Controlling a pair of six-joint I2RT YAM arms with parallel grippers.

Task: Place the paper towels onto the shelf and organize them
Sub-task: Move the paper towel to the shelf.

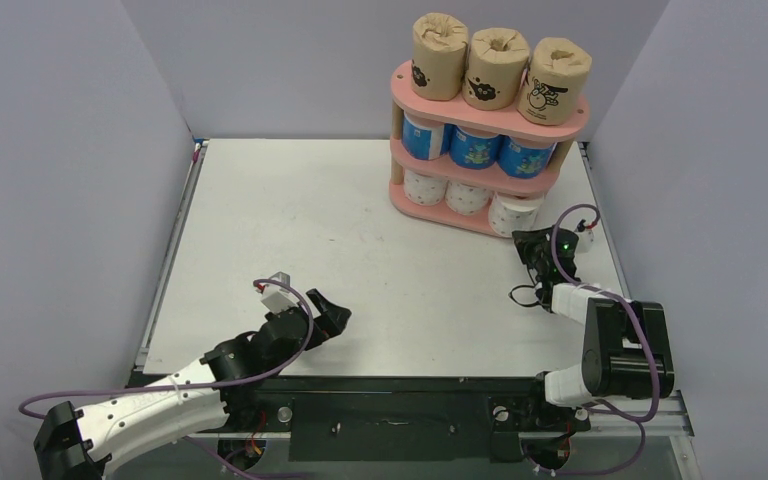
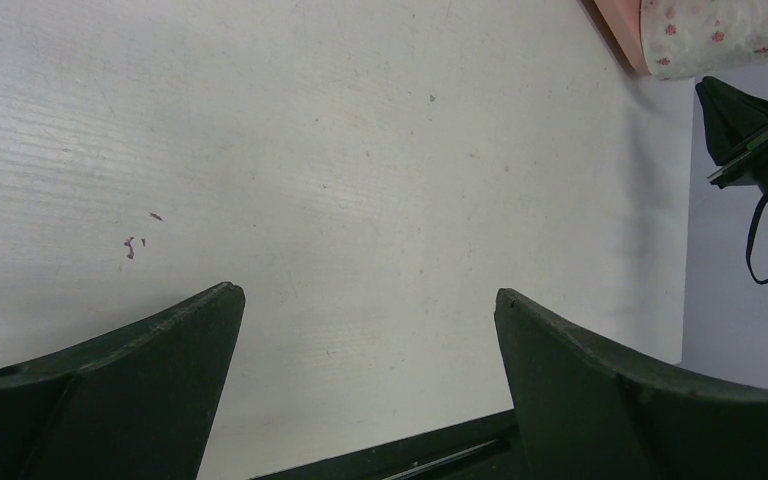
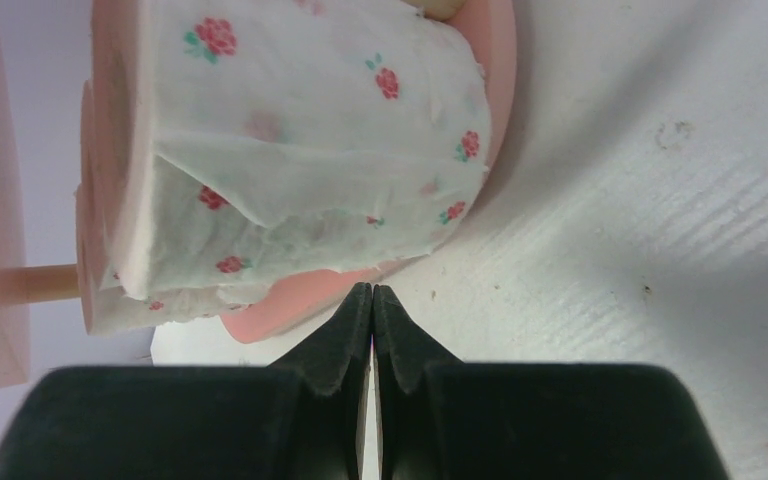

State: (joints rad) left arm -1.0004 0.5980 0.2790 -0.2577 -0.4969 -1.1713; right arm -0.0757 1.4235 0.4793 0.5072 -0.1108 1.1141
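Observation:
The pink three-tier shelf (image 1: 560, 124) stands at the back right of the table. Three brown rolls (image 1: 497, 68) stand on its top board, three blue rolls (image 1: 475, 147) on the middle board, three white pink-dotted rolls (image 1: 465, 196) on the bottom board. The rightmost white roll (image 3: 310, 140) fills the right wrist view, resting on the bottom board (image 3: 290, 305). My right gripper (image 3: 372, 292) is shut and empty, its tips at the bottom board's edge; it shows in the top view (image 1: 523, 241). My left gripper (image 2: 368, 295) is open and empty near the table's front edge.
The white table (image 1: 340, 240) is enclosed by grey walls at left, back and right. A black rail runs along the table's front edge (image 1: 380, 385). The right arm (image 2: 760, 160) shows at the right edge of the left wrist view.

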